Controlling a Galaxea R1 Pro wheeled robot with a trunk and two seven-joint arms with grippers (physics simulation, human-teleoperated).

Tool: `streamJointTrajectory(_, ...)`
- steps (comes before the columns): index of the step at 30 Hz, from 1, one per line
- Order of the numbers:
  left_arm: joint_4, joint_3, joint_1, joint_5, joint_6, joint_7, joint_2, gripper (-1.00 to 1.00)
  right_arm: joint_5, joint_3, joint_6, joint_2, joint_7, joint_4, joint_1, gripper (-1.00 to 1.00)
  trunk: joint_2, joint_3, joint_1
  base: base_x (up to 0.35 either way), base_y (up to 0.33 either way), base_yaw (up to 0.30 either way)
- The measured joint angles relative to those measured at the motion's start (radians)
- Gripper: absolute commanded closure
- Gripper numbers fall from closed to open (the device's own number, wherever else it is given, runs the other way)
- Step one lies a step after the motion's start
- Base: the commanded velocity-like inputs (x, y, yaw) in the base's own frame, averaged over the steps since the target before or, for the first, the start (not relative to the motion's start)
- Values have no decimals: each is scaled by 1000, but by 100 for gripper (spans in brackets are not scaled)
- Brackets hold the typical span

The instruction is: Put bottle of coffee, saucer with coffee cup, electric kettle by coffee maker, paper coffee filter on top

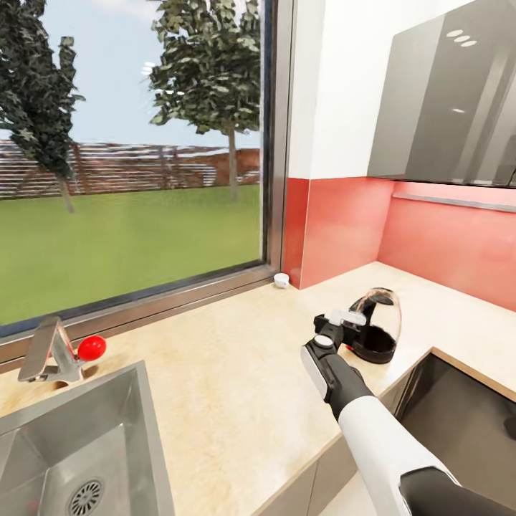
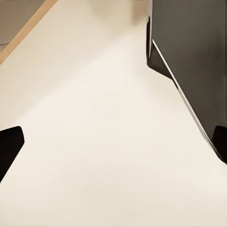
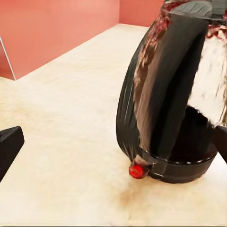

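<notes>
The electric kettle (image 3: 165,104) stands upright on the beige counter (image 3: 61,118), close before the camera. Its body is dark and ribbed, with a broad black handle running down the near side and a pale, mottled translucent panel beside it. A small red switch (image 3: 136,170) projects from the black base ring. Two dark fingertips (image 3: 8,146) of the right tool (image 3: 113,146) show, one at each side, spread wide with the kettle between them and not touching it. A red wall (image 3: 52,28) rises along the counter's far edge.
</notes>
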Motion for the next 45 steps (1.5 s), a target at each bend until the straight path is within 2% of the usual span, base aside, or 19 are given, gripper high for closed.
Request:
streamJointTrajectory(6, 0, 0, 0, 0, 0, 0, -2, -100, 3, -2, -27, 0, 0, 19, 0, -100, 0, 0, 0, 67, 0, 0)
streamJointTrajectory(45, 0, 0, 0, 0, 5, 2, -6, -100, 3, -5, -28, 0, -13, 18, 0, -100, 0, 0, 0, 46, -39, 0)
